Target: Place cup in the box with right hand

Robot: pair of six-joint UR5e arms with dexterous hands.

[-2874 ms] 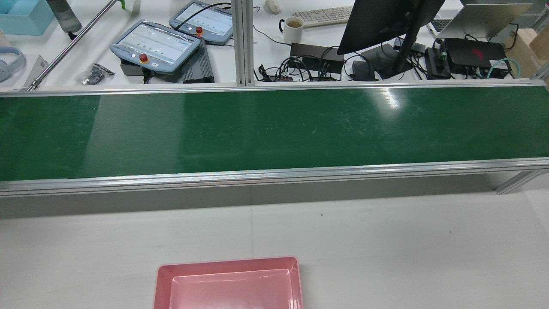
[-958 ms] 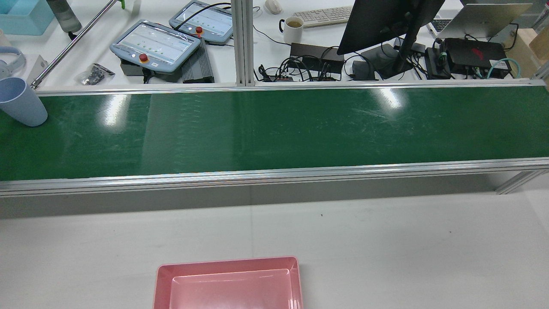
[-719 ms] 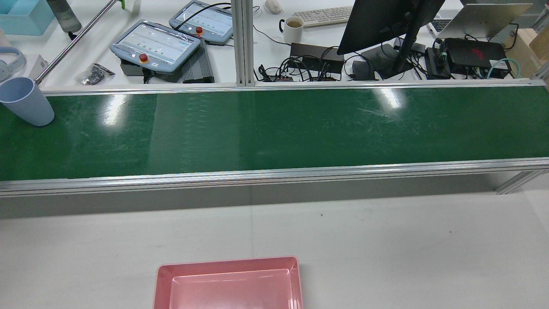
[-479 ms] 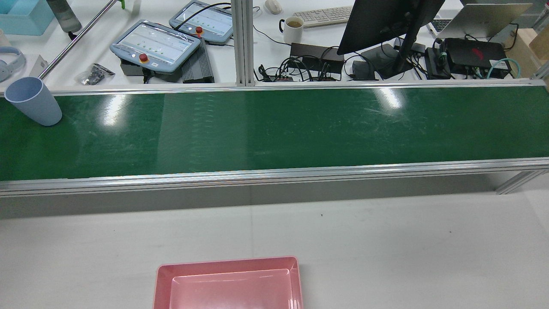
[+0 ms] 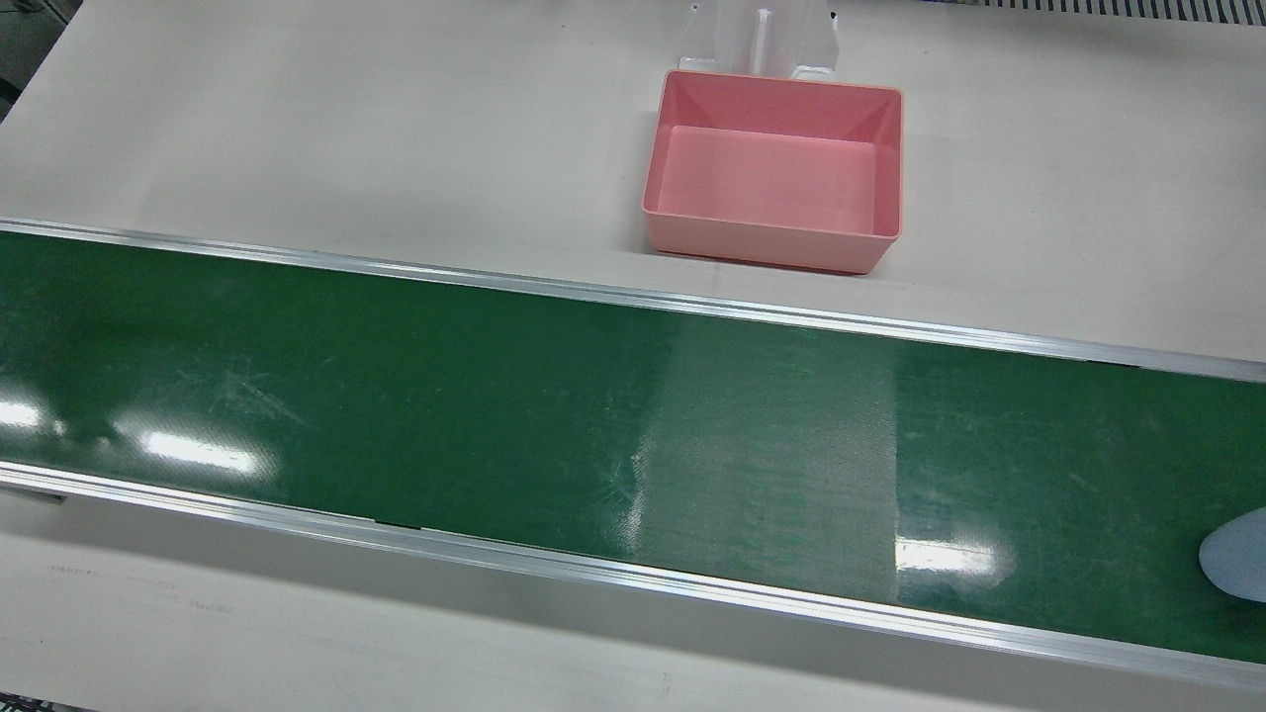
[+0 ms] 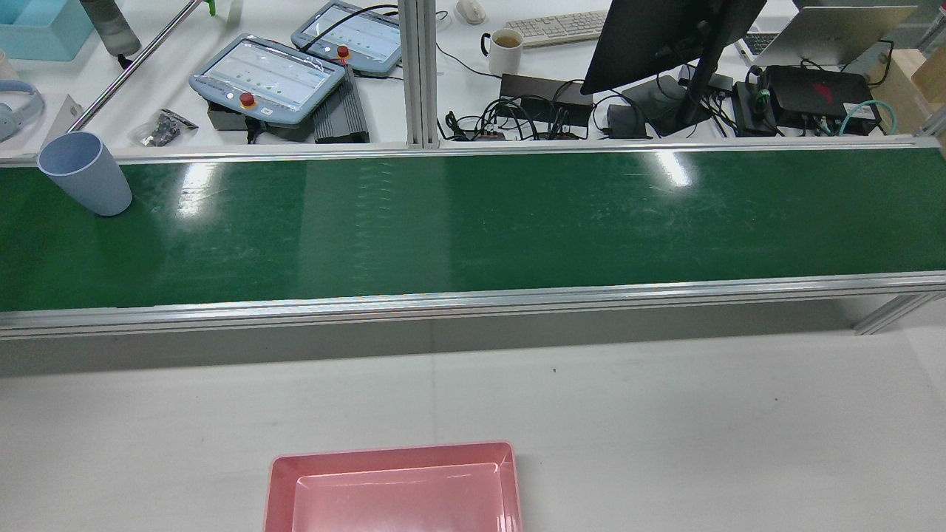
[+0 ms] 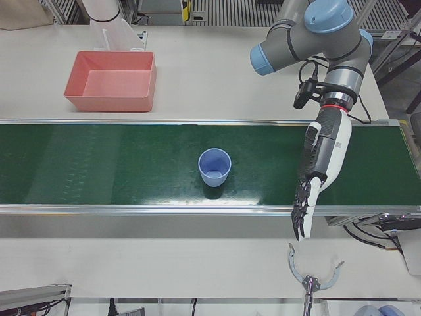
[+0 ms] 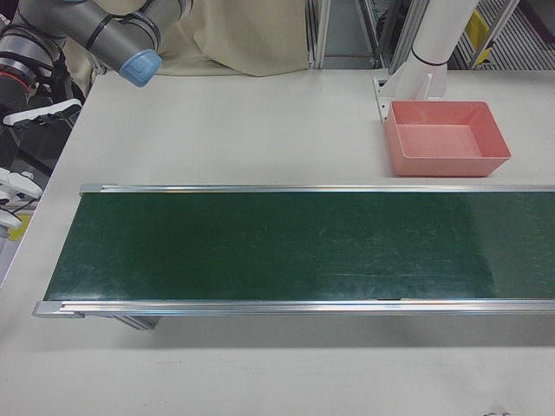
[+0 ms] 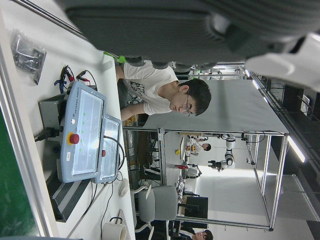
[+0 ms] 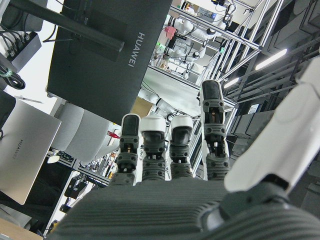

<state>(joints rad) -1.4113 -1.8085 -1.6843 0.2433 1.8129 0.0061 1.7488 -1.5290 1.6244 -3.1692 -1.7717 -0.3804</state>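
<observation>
I see the cup (image 7: 215, 167), a pale blue tumbler, standing upright with its mouth up on the green conveyor belt (image 7: 131, 164), well off toward my left arm's end of the station. In the rear view it sits at the far left of the belt, close to the belt's far rail; in the front view only a sliver of it shows at the right edge.

The box (image 5: 774, 169) is pink and empty, resting on the white tabletop (image 5: 297, 129) on the robot's side of the belt, just in front of a white pedestal (image 5: 760, 35). Between cup and box lie a long stretch of bare belt and the belt's aluminium rail (image 5: 633, 294).

My left hand (image 7: 320, 172) hangs past the cup on the side away from the box, pointing nearly level out over the belt's operator-side edge, its fingers (image 7: 302, 212) stretched out and grasping nothing. It is well apart from the cup.

My right hand (image 8: 19, 186) is only partly visible at the left border of the right-front view, off the end of the belt and well apart from both cup and box. Its own camera shows the fingers (image 10: 211, 125) extended straight and apart, empty.

Beyond the belt, the operators' desk carries two teach pendants (image 6: 270, 74), a mug (image 6: 506, 50), a monitor (image 6: 665, 37) and tangled cables (image 6: 517, 118). A person (image 9: 160, 95) is seated there.
</observation>
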